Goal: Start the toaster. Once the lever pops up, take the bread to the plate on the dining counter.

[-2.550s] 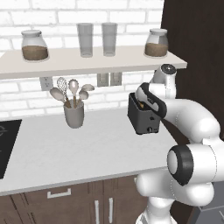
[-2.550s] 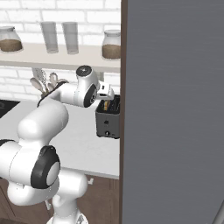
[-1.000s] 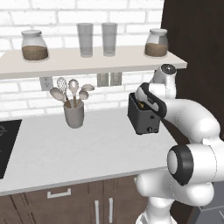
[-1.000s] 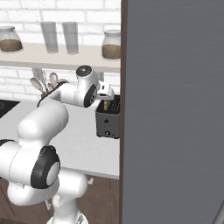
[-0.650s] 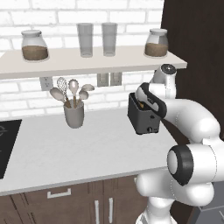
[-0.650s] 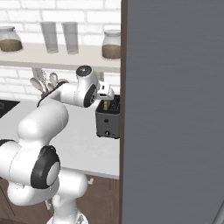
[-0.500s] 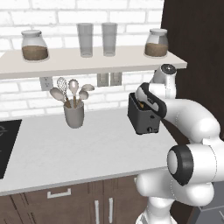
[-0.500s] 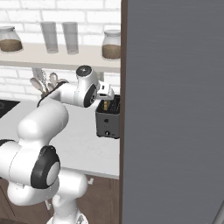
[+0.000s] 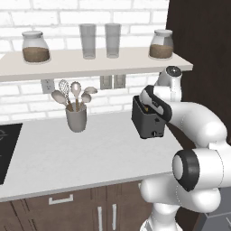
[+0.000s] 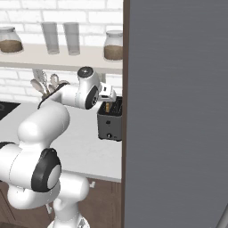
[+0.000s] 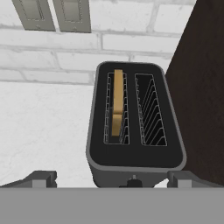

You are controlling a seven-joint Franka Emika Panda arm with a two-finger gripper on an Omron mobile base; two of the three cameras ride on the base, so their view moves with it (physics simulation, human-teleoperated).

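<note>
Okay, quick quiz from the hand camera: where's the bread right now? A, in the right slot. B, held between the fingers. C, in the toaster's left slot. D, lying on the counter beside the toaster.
C: in the hand view the bread stands on edge in the left slot of the toaster, while the right slot shows bare wire.

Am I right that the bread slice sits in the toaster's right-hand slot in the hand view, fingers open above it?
Not quite. In the hand view the bread sits in the left-hand slot of the toaster; the right-hand slot is empty. The fingers are open above it.
</note>
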